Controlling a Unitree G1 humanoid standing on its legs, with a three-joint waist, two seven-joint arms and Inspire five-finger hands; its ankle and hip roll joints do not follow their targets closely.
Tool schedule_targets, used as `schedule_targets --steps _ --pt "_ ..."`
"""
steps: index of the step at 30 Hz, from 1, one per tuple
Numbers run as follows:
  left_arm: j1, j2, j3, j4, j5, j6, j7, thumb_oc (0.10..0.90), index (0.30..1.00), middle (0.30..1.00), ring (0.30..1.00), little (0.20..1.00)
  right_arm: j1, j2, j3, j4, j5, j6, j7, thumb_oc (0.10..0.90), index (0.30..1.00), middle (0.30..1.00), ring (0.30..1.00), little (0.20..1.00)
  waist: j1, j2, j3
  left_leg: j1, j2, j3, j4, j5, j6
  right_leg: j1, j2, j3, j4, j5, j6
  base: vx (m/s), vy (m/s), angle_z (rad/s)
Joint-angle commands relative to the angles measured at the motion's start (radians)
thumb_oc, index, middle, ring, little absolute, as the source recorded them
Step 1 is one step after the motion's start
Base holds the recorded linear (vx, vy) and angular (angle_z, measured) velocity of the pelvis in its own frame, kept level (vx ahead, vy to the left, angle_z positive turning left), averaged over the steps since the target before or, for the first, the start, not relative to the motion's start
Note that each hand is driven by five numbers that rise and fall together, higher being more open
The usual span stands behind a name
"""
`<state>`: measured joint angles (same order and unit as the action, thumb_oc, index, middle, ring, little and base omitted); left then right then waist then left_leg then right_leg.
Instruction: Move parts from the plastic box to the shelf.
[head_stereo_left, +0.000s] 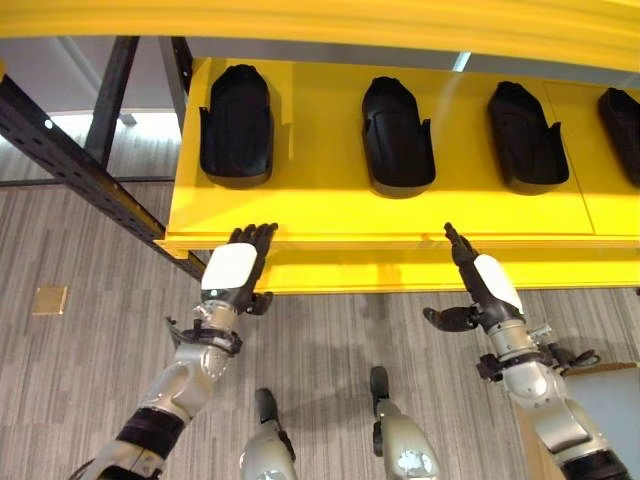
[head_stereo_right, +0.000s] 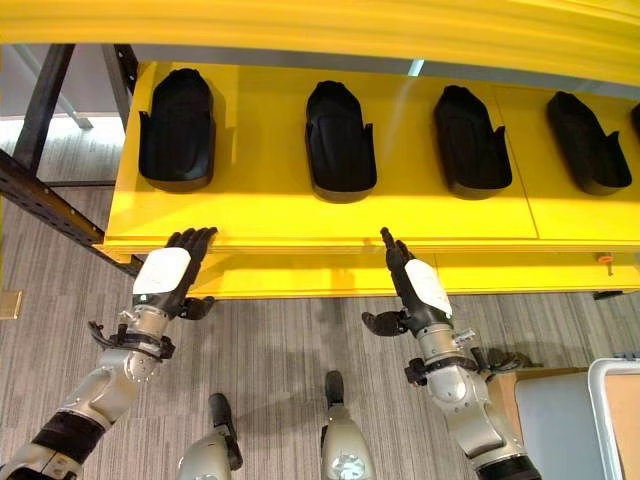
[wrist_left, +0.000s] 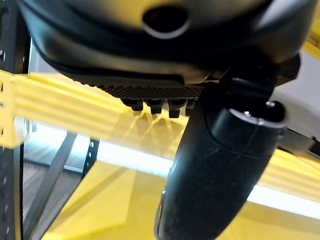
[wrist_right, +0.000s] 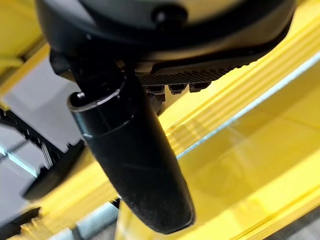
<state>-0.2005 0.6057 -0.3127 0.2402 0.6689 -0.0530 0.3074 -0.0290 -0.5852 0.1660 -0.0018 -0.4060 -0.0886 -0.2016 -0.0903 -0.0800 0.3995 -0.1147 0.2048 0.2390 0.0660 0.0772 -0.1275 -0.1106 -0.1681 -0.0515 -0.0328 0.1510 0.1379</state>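
You look down on a grey, striped carpet floor (head_stereo_left: 90, 360). At nine o'clock a small brass-coloured floor plate (head_stereo_left: 49, 300) sits flush in it. From ten o'clock a black perforated steel beam (head_stereo_left: 60, 155) runs diagonally inward, with a dark upright post (head_stereo_left: 112, 95) behind it at eleven. At five o'clock you see a grey-white panel (head_stereo_right: 550, 420) with a pale rim. Daylight brightens the floor at eleven o'clock.

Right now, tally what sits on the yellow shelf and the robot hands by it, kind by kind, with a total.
Black parts on the yellow shelf: 4 full ones, plus a sliver at the right edge I cannot identify.
Robot hands at the shelf's front edge: 2, left hand, right hand, both empty.
Total: 6.
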Motion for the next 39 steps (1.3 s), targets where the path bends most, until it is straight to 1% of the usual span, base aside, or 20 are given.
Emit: schedule_targets --steps 1,13,22,29,36,39 --pt "0.076 -0.022 -0.042 0.003 -0.067 -0.056 -0.064 0.9 1.0 1.0 1.0 1.0 -0.122 -0.054 -0.047 -0.048 -0.084 -0.021 -0.094 0.9 1.0 1.0 1.0 1.0 0.01 -0.008 -0.03 -0.074 0.018 -0.085 0.107 -0.025 0.014 -0.023 -0.05 -0.027 0.127 -0.058 0.008 -0.02 -0.026 0.04" --pt "0.09 -0.005 -0.041 -0.005 -0.042 -0.054 -0.072 0.9 1.0 1.0 1.0 1.0 -0.21 -0.048 0.012 0.059 -0.166 0.016 -0.104 0.9 1.0 1.0 1.0 1.0 0.031 0.003 -0.022 -0.085 0.013 -0.097 0.108 -0.022 0.019 -0.02 -0.054 -0.043 0.123 -0.056 0.005 -0.01 -0.014 0.06" --pt "0.1 0.01 -0.03 -0.03 -0.031 -0.054 -0.072 0.9 1.0 1.0 1.0 1.0 -0.265 -0.038 0.045 0.114 -0.183 0.036 -0.104 0.9 1.0 1.0 1.0 1.0 0.045 0.009 -0.016 -0.096 0.01 -0.104 0.114 -0.021 0.021 -0.025 -0.055 -0.048 0.129 -0.057 0.003 0.0 -0.001 0.0" --pt "0.111 0.022 -0.006 -0.059 -0.039 -0.054 -0.078 0.9 1.0 1.0 1.0 1.0 -0.32 -0.055 0.071 0.134 -0.241 0.055 -0.09 0.9 1.0 1.0 1.0 1.0 0.06 0.011 -0.011 -0.106 0.007 -0.111 0.117 -0.02 0.022 -0.03 -0.056 -0.052 0.131 -0.055 0.003 0.0 -0.008 0.05" --pt "0.123 0.027 -0.01 -0.058 -0.056 -0.056 -0.091 0.9 1.0 1.0 1.0 1.0 -0.378 -0.059 0.102 0.188 -0.226 0.062 -0.09 0.9 1.0 1.0 1.0 1.0 0.068 0.014 -0.005 -0.113 0.005 -0.114 0.119 -0.019 0.024 -0.036 -0.056 -0.052 0.136 -0.054 0.002 0.0 -0.001 0.01" --pt "0.127 0.036 -0.011 -0.064 -0.059 -0.058 -0.098 0.9 1.0 1.0 1.0 1.0 -0.415 -0.076 0.128 0.214 -0.251 0.07 -0.078 0.9 1.0 1.0 1.0 1.0 0.075 0.018 0.0 -0.119 0.003 -0.118 0.12 -0.018 0.024 -0.043 -0.057 -0.053 0.141 -0.056 0.002 0.0 0.0 0.0"
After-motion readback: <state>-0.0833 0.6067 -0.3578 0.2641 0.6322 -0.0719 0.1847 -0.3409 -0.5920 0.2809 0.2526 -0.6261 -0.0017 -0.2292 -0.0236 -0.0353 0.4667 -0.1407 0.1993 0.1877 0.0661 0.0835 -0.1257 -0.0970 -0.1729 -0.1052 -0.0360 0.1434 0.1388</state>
